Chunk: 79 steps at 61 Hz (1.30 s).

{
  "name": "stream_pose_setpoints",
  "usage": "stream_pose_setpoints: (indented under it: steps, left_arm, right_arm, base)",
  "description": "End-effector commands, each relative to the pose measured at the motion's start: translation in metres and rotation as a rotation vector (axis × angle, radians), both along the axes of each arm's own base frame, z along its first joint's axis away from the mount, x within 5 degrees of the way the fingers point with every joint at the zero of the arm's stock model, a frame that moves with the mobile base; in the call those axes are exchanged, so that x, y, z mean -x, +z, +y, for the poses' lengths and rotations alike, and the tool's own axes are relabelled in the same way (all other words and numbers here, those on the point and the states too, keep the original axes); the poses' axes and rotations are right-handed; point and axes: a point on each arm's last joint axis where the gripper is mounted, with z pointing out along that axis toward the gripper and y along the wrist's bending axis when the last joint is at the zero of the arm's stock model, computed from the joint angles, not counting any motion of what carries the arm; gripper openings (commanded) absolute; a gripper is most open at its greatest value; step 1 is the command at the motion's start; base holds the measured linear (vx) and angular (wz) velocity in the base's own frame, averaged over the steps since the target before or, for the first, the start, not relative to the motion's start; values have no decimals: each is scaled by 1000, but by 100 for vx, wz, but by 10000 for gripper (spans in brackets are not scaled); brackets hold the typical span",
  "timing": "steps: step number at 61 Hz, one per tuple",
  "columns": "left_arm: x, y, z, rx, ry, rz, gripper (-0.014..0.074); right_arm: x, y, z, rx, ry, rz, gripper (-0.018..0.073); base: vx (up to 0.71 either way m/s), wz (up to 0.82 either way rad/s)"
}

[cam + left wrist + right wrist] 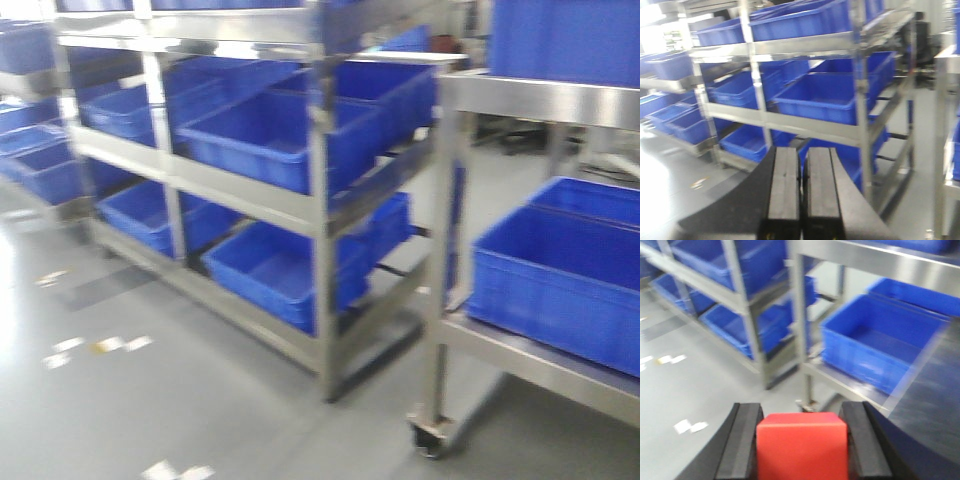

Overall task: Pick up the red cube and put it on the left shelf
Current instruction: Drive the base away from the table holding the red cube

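Observation:
The red cube (801, 447) fills the gap between the black pads of my right gripper (801, 409), which is shut on it and held above the grey floor. The left shelf (250, 195) is a multi-tier steel rack with rows of blue crates (255, 140); it stands ahead and to the left. In the left wrist view the left shelf (805, 46) rises beyond my left gripper (802, 149), whose two pads are pressed together with nothing between them. The left shelf (737, 300) also shows at the upper left of the right wrist view. Neither gripper appears in the front view.
A second steel rack (545, 100) on a caster wheel (430, 436) stands at the right, holding a blue crate (560, 280); that crate (875, 347) lies ahead of the cube. White tape marks (100, 345) dot the grey floor. A narrow aisle separates the racks.

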Motion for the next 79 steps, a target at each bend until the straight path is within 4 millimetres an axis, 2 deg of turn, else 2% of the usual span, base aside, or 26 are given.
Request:
stream_pose_setpoints:
  steps: [1, 79]
  left_arm:
    - [-1, 0, 0, 8, -1, -53, 106]
    - [-1, 0, 0, 8, -1, -53, 106]
  right_arm:
    - [-1, 17, 0, 7, -1, -115, 65]
    - [-1, 17, 1, 6, 11, -114, 65]
  base:
    - [-17, 22]
    - [-15, 57]
